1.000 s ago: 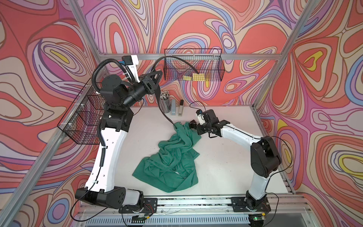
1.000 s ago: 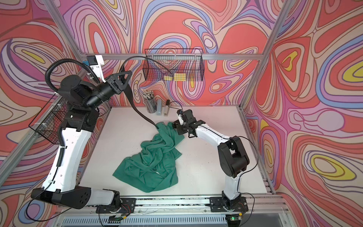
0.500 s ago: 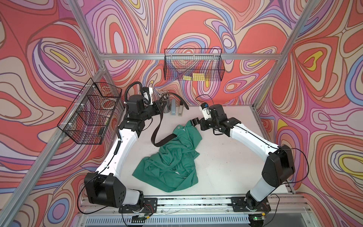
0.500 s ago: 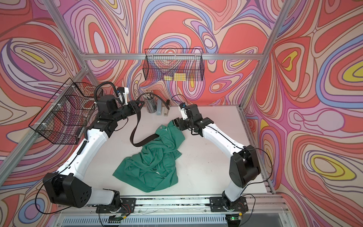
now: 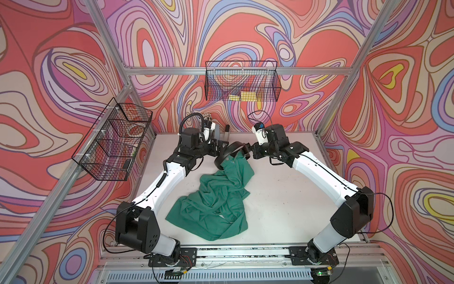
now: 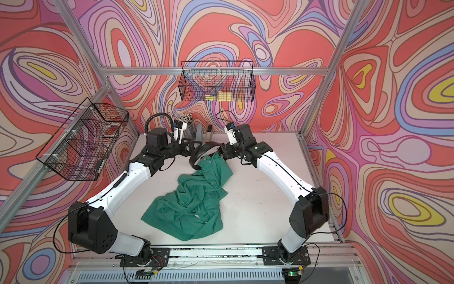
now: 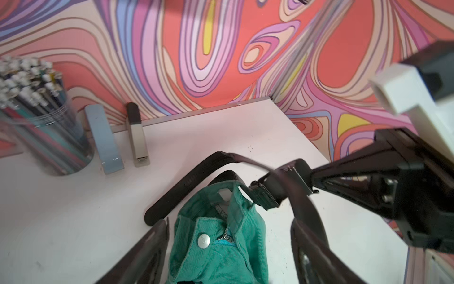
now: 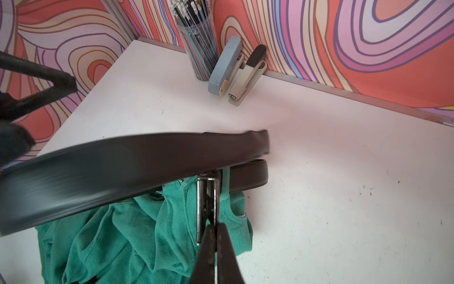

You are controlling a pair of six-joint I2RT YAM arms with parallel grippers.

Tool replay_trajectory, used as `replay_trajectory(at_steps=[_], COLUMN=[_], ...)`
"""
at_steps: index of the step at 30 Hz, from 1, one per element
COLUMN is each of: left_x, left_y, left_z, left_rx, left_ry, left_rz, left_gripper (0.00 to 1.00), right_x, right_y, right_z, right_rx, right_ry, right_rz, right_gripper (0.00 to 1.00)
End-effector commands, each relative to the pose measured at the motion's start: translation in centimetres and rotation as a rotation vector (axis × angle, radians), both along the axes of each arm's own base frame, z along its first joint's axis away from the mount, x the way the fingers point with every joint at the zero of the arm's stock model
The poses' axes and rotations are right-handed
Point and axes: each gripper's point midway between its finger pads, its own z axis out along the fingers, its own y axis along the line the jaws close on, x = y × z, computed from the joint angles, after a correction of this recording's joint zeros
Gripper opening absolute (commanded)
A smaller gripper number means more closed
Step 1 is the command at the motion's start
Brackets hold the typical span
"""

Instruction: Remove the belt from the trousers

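One loop [image 8: 226, 183] seems to hold the belt [image 5: 230, 148], arched over the trousers [image 5: 216, 196] near the table's [image 5: 282, 191] far edge. The buckle [image 8: 199, 201] is pinched by the right fingers [image 8: 224, 250], and the left fingers [image 7: 147, 250] are spread empty. The trousers could be dragged along.

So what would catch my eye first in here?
Probably the swirling red, pink and purple walls all around. Then the teal-green trousers crumpled mid-table, and at their waistband, toward the back, a black belt arching up, its buckle pinched in the right hand while the left hand stands open beside it.
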Motion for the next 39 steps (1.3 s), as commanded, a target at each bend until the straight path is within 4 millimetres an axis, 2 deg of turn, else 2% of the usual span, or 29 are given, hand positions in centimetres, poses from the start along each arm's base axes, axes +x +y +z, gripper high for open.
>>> replay_trajectory(at_steps=[1, 4, 6, 10, 14, 24, 29, 31, 36, 39], left_x=[-1.5, -2.7, -2.7, -2.8, -3.1, 0.4, 1.1, 1.2, 1.2, 1.3], left_y=[-2.9, -5.5, -6.3, -6.9, -7.8, -11.4, -12.8, -13.1, -12.5, -12.1], left_z=[0.3, -1.3, -1.3, -0.7, -1.8, -2.7, -3.2, -3.2, -1.7, -0.1], left_rx=[0.091, 0.185, 0.217, 0.204, 0.201, 0.211, 0.222, 0.228, 0.206, 0.194], left_ry=[-0.197, -0.233, -0.26, -0.318, -0.295, -0.317, -0.318, -0.303, -0.278, -0.287], left_rz=[-0.185, -0.296, -0.31, -0.306, -0.364, -0.414, -0.438, -0.443, -0.385, -0.353], left_gripper=[0.83, 0.83, 0.83, 0.82, 0.82, 0.82, 0.8, 0.7, 0.22, 0.07], right_x=[-0.1, -0.2, -0.2, -0.3, -0.3, -0.9, -1.1, -1.0, -0.7, -0.6], right_y=[0.2, 0.3, 0.2, 0.4, 0.5, 0.7, 1.0, 1.0, 0.4, -0.3], right_z=[3.2, 3.3, 3.2, 2.8, 2.8, 3.6, 3.8, 4.0, 5.6, 6.9], right_rx=[0.057, 0.054, 0.047, 0.05, 0.064, 0.075, 0.085, 0.09, 0.109, 0.125], right_ry=[-0.052, -0.049, -0.045, -0.03, -0.024, -0.026, -0.022, -0.027, -0.075, -0.121], right_rz=[0.005, 0.012, 0.013, 0.015, 0.019, 0.041, 0.057, 0.055, 0.015, -0.028], right_gripper=[0.0, 0.0, 0.0, 0.0, 0.0, 0.0, 0.0, 0.0, 0.0, 0.01])
